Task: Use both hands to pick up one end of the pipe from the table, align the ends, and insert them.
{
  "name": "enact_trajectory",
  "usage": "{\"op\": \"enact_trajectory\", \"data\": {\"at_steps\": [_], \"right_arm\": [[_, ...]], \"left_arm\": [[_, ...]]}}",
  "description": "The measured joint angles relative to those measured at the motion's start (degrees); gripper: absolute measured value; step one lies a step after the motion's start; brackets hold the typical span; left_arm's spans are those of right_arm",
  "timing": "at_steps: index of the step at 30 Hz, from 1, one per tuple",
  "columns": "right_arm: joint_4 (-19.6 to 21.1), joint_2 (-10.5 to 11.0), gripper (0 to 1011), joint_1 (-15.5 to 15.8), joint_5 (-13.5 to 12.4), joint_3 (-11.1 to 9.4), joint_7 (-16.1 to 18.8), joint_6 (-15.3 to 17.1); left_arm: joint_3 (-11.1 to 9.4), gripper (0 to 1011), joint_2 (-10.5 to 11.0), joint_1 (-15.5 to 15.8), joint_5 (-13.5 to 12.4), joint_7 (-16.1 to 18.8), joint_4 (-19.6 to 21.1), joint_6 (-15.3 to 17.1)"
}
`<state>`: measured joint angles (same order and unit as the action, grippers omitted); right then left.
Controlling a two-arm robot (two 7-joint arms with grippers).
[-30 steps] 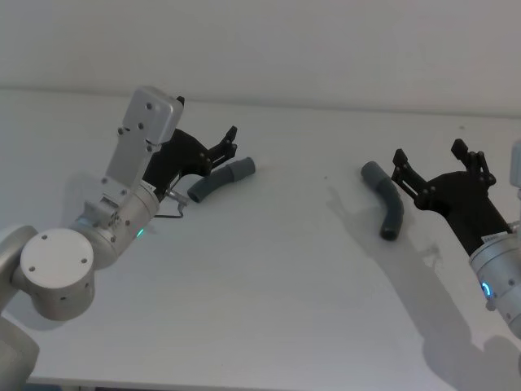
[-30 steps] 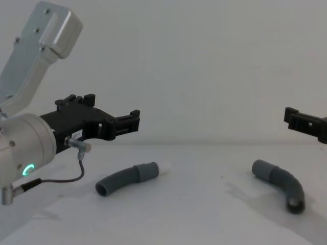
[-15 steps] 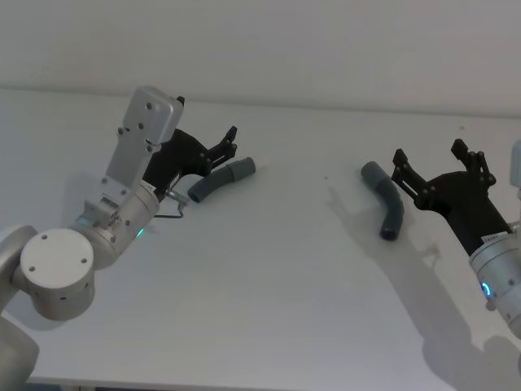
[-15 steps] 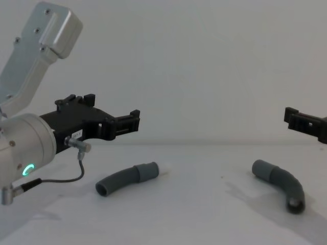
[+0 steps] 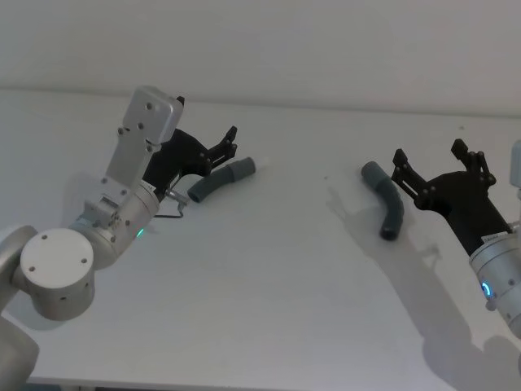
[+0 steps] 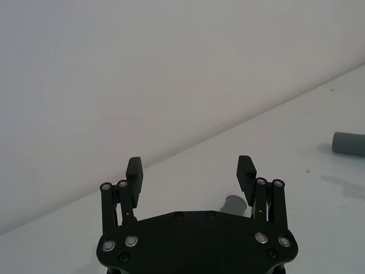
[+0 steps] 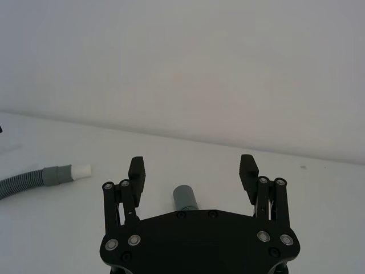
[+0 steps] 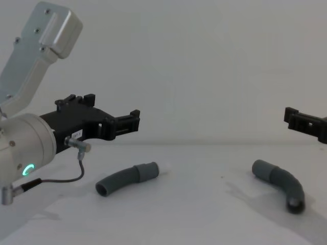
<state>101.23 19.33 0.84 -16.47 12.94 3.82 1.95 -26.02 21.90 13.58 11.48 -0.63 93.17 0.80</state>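
Two curved dark-grey corrugated pipe pieces lie apart on the white table (image 5: 277, 269). The left piece (image 5: 218, 180) (image 8: 126, 178) has a smooth cuff (image 7: 56, 174) with a white tube (image 7: 81, 170) sticking out. My left gripper (image 5: 227, 146) (image 8: 131, 121) (image 6: 190, 171) hovers open just above and behind it, holding nothing. The right piece (image 5: 387, 200) (image 8: 282, 182) shows its plain cuff (image 7: 185, 198) below my right gripper (image 5: 428, 153) (image 7: 192, 165), which is open and raised off the table. The right gripper's fingertips (image 8: 292, 116) enter the chest view from the right.
A plain pale wall (image 5: 326, 41) rises behind the table's far edge. A thin cable loop (image 8: 71, 176) hangs from my left wrist near the left piece. Bare table surface lies between the two pieces and toward the front.
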Motion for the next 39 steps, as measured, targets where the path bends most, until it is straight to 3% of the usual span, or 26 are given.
{"op": "enact_trajectory", "data": {"at_steps": [14,26,33,39], "right_arm": [[0.00,0.00,1004,0.00,0.00,0.00,0.00,0.00],[0.00,0.00,1004,0.00,0.00,0.00,0.00,0.00],[0.00,0.00,1004,0.00,0.00,0.00,0.00,0.00],[0.00,0.00,1004,0.00,0.00,-0.01,0.00,0.00]], "left_arm": [[0.19,1002,0.16,-0.01,0.13,-0.33,0.28,0.86],[0.68,1002,3.06,1.02,1.79,-4.71,1.93,8.09],[0.05,1002,5.51,3.87,1.88,-9.32,1.24,12.45],[-0.44,1002,6.16,6.49,1.94,-12.46,-0.51,14.60]]}}
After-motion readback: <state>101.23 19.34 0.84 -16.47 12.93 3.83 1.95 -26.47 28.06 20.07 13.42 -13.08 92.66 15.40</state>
